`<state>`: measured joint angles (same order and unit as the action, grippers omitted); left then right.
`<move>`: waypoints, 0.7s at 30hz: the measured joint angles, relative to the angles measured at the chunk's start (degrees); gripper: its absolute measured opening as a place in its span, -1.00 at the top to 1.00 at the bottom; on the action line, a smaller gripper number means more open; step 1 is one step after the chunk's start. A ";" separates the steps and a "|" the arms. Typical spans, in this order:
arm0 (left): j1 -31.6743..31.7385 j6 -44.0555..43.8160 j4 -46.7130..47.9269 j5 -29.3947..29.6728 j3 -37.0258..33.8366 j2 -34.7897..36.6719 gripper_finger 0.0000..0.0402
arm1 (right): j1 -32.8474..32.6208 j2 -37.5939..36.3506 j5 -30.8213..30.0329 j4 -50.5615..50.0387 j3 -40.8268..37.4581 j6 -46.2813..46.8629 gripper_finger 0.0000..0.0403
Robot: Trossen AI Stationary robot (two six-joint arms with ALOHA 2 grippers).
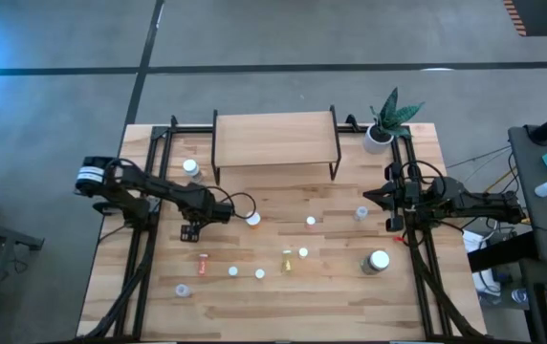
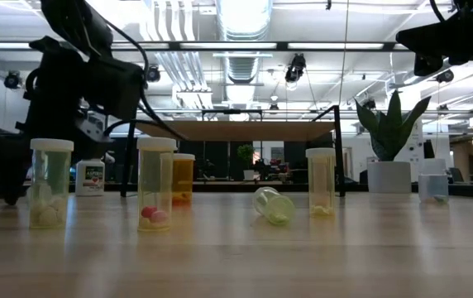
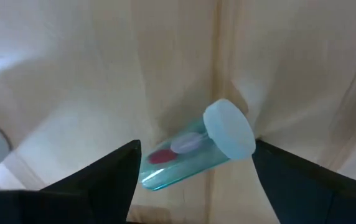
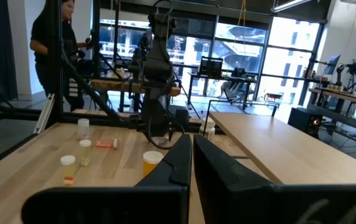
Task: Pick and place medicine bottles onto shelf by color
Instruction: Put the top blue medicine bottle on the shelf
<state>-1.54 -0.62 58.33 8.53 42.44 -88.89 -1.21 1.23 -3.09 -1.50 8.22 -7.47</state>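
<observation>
A clear bottle [image 3: 184,155] with a white cap, a red pill and a white pill lies on its side on the wood. My left gripper [image 3: 196,148] points down at it, open, one finger on each side and clear of it. The gripper [image 1: 193,229] hangs over the table's left half. Which bottle in the high view this one is, I cannot tell. Other medicine bottles stand or lie across the near half, among them an orange one [image 1: 252,219] and a reddish one lying flat [image 1: 202,258]. The shelf [image 1: 273,139] stands at the far middle. My right gripper [image 4: 190,142] waits shut at the right side [image 1: 388,196].
A white bottle [image 1: 192,169] stands left of the shelf and a potted plant [image 1: 381,134] at the far right corner. A larger bottle [image 1: 377,261] stands at the near right. Black frame rails [image 1: 140,258] run along both sides. A person [image 4: 53,43] stands beyond the table.
</observation>
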 joint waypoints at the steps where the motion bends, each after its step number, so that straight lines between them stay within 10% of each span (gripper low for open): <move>1: 0.00 0.06 0.00 -0.17 0.04 -0.35 -0.38 | 0.01 0.00 -0.01 0.00 -0.01 -0.01 0.96; 21: -0.04 -2.08 -2.49 -1.34 0.30 1.39 0.23 | 0.01 -0.01 0.00 0.00 0.01 -0.01 0.96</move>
<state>-1.58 -2.70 55.83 7.19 42.74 -87.50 -1.21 1.21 -3.09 -1.50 8.22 -7.49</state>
